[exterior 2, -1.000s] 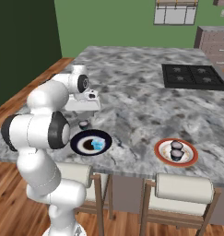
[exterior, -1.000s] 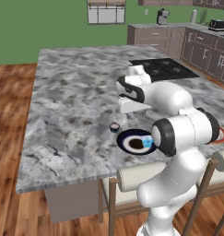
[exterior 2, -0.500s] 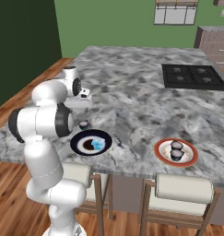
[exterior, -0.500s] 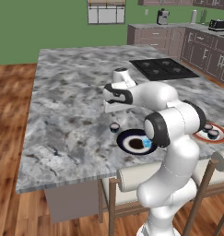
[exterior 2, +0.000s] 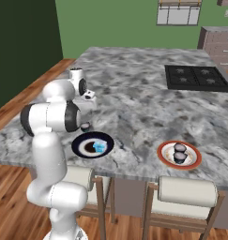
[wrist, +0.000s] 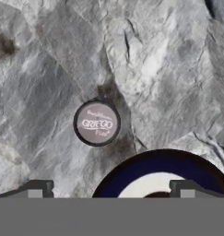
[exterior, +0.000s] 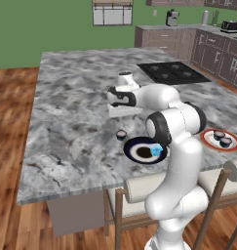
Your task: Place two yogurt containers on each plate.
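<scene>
The tool point(wrist: 109, 190) hangs released, jaws wide, above the marble tabletop point(exterior: 76, 93). The last dark yogurt cup point(wrist: 97, 123) stands on the stone just beside the navy plate point(wrist: 132, 177), at its ten o'clock. That plate already carries the light-blue tub point(exterior: 155, 149). A descent aimed too near the plate could land a fingertip point(wrist: 187, 189) on its rim. It could also nudge the small cup aside.

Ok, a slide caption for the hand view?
Open gripper above a Greek yogurt cup on the marble counter, beside the navy plate.
</scene>
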